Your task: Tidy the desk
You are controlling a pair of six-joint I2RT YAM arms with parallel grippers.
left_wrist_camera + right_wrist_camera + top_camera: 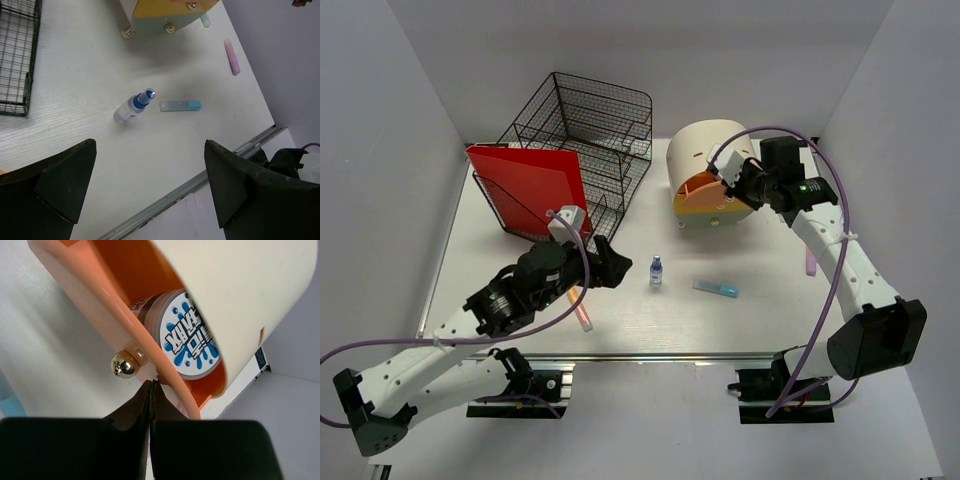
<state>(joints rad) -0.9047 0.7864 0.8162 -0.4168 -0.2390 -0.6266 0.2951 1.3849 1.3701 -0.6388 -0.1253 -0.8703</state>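
Table fills the middle of the top view, silver rail on its near edge by the arm bases. My read: roughly halfway organized.

Looks sorted:
- red folder stands at the near-left side of the black mesh tray, far left. Can't tell if it's inside or leaning on it.
- round tin with a blue-and-white label sits inside the orange drawer of the beige drawer unit, far right. The drawer is open, so that step isn't closed out.

Loose on the bare table:
- spray bottle, blue cap, upright mid-table
- blue-capped tube lying just right of it, not touching
- pink pen at the right edge, beside the right arm
- second pink pen near the rail under the left arm, with something orange next to it, mostly hidden

Right gripper: fingers together, holding nothing, tips against the drawer's front rim just beside the gold knob. Could be a push or a pull, can't tell which.

Left gripper: jaws wide apart, empty, hovering over the table near-left of the spray bottle, with bottle and tube both ahead in the wrist view. Probably the next pick.

Remaining: stow the four-odd loose items and shut the drawer.
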